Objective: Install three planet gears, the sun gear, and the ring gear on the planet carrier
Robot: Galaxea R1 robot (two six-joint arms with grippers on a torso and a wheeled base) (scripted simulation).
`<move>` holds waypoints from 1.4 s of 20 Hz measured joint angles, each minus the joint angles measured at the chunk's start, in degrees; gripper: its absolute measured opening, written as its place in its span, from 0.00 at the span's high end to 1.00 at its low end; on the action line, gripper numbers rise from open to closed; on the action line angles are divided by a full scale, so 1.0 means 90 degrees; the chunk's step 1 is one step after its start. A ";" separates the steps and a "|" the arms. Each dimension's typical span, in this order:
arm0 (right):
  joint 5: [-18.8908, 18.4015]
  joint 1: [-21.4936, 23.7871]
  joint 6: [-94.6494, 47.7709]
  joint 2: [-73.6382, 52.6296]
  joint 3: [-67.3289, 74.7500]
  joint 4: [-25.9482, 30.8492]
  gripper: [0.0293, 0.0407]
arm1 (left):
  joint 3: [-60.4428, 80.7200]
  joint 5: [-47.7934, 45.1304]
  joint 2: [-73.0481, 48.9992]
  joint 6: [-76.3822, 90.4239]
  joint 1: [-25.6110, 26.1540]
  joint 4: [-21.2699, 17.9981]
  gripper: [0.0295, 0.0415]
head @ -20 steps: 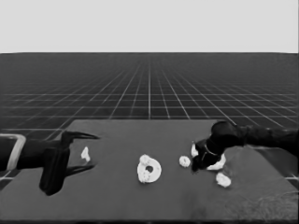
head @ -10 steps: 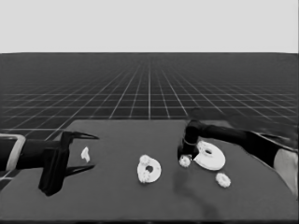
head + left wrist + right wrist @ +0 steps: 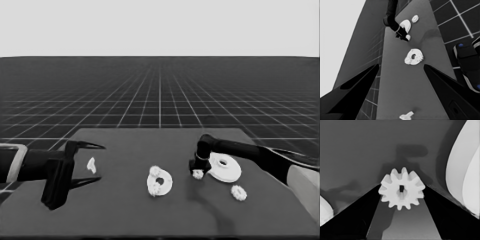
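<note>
Moved: my right gripper (image 3: 198, 173) has slid left off the larger round part (image 3: 224, 167) since a second ago and now stands at that part's left edge; my left arm has not shifted.
Gear: a small toothed gear (image 3: 401, 188) sits right between my right fingers, teeth touching both inner faces, just beside the larger round part's rim.
Right gripper: closed to the gear's width and clamped on it; I cannot tell whether the gear is off the table.
Smaller round part: (image 3: 159, 182) mid-table, well left of my right gripper, with gears lying on it.
Loose gear: (image 3: 239, 192) on the table near the larger round part, toward me.
Left gripper: (image 3: 89, 165) parked over the table's left end, fingers spread wide, the thin white piece (image 3: 91, 165) lying between them, not gripped.
</note>
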 joint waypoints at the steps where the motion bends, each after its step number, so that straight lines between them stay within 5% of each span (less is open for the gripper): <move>1: 0.0001 0.0001 0.0000 0.0000 -0.0001 -0.0001 0.83 | 0.0000 0.0000 0.0000 0.0000 0.0000 0.0000 0.25; 8: 0.0002 0.0001 -0.0001 0.0002 -0.0002 -0.0002 0.83 | 0.0000 0.0000 0.0000 0.0000 0.0000 0.0000 0.25; 10: -0.0531 0.0722 0.0343 -0.0316 0.0778 0.0540 0.83 | 0.0000 0.0000 0.0000 0.0000 0.0000 0.0000 0.25; 13: -0.0717 0.1094 0.0402 -0.0371 0.0918 0.0834 0.83 | 0.0000 0.0000 0.0000 0.0000 0.0000 0.0000 0.25; 28: -0.1069 0.1084 0.2566 0.1690 0.1041 0.0693 0.83 | 0.0000 0.0000 0.0000 0.0000 0.0000 0.0000 0.25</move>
